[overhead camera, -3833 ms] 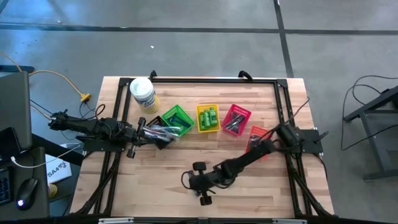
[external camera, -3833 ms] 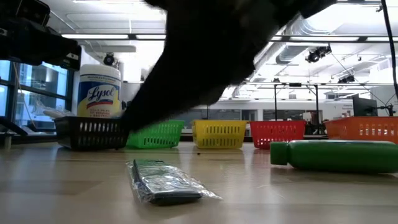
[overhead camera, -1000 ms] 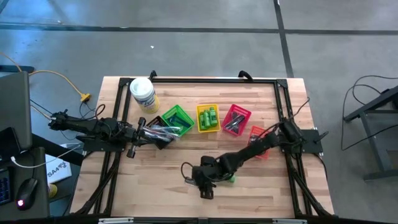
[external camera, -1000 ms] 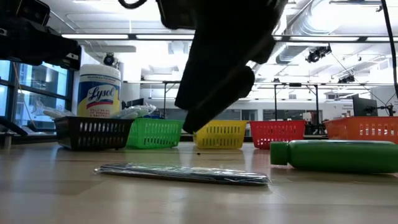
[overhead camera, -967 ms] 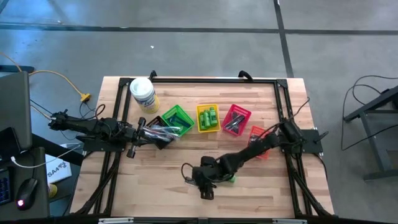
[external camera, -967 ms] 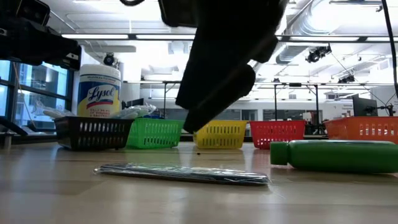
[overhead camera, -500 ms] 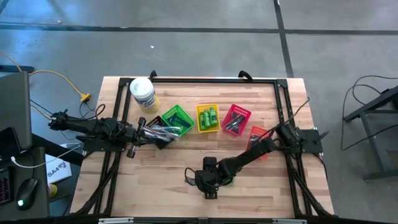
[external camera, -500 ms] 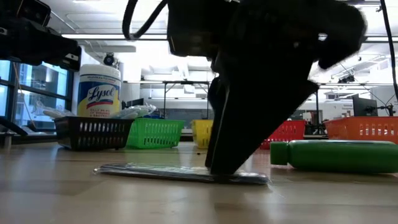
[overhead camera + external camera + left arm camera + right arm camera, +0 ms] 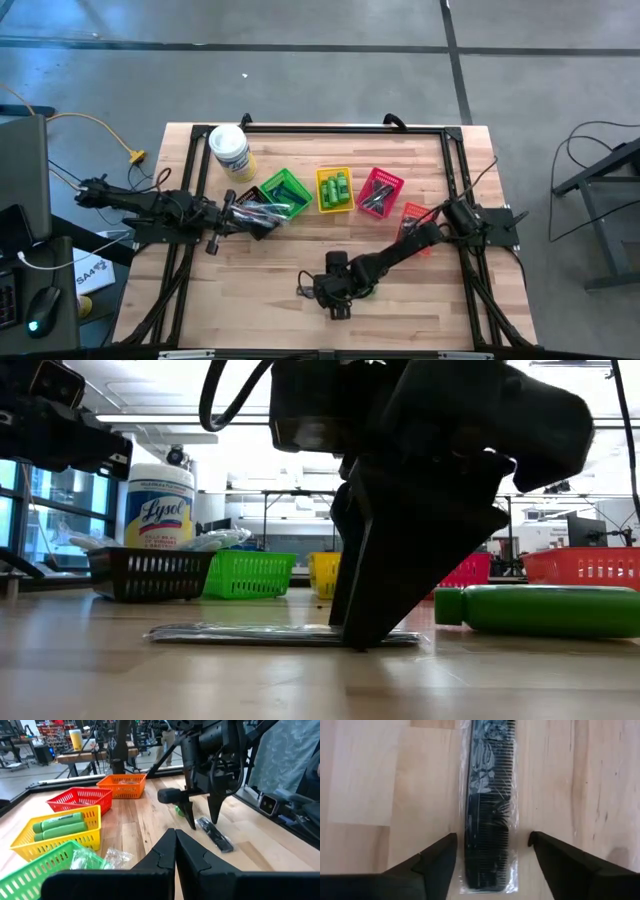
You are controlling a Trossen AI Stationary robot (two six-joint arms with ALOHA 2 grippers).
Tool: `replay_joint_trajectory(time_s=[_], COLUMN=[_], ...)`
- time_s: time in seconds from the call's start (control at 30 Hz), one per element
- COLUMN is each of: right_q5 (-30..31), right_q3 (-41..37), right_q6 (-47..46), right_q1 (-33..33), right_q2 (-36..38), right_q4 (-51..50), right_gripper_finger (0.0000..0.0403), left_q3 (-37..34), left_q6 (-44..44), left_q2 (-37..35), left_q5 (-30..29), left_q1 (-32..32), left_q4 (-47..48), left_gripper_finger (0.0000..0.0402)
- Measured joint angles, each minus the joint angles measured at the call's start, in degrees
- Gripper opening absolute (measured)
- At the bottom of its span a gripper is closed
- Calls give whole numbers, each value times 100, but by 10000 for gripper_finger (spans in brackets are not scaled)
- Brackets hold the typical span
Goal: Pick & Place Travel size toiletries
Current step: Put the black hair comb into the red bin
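The right gripper has come down to the table since a second ago, when it hung above the flat black plastic comb in its clear wrapper. Its two dark fingers now stand wide apart, one on each side of the comb, their tips at the wooden tabletop in the low view. The comb lies flat on the wood near the front middle of the table, not yet gripped or lifted. That puts the pick at its closing step: the fingers only need to come together across the comb's narrow width.

A thin flat thing on a flat board gives little to bite on (the slick wrapper may slide), so the hold could be shallow.

Just beside the working spot lies a bright green plastic mini bottle on its side, close enough to be nudged when the arm swings away.

Farther back stands the row of small slotted plastic baskets: black, green, yellow, red and orange. The white tub with a yellow label stands at the back left corner.

The left gripper, fingers pressed together, waits over the black and green baskets.
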State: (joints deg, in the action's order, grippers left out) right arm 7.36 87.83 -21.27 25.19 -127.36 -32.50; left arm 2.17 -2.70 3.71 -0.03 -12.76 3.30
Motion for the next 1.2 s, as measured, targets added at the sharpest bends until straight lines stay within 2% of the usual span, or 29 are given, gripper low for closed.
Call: replay_joint_trajectory(time_s=[0.5, 0.7, 0.83, 1.0, 1.2], right_q5=[-168, -44, -5, 223, 295], right_q3=[-13, -13, -13, -26, -35], right_q6=[193, 187, 161, 135, 141], right_q1=[-169, -162, -162, -114, -114], right_q2=[-32, -32, -36, 25, 55], right_q4=[-106, -108, -108, -107, -75], right_gripper_finger=[113, 113, 130, 112, 113], left_q3=[0, 1, 2, 2, 2], left_q6=[2, 2, 2, 4, 4], left_q2=[260, 260, 260, 260, 260], left_q5=[0, -1, 0, 0, 0], left_q1=[0, 0, -1, -2, 1], left_q4=[2, 2, 2, 2, 2], left_gripper_finger=[0, 0, 0, 0, 0])
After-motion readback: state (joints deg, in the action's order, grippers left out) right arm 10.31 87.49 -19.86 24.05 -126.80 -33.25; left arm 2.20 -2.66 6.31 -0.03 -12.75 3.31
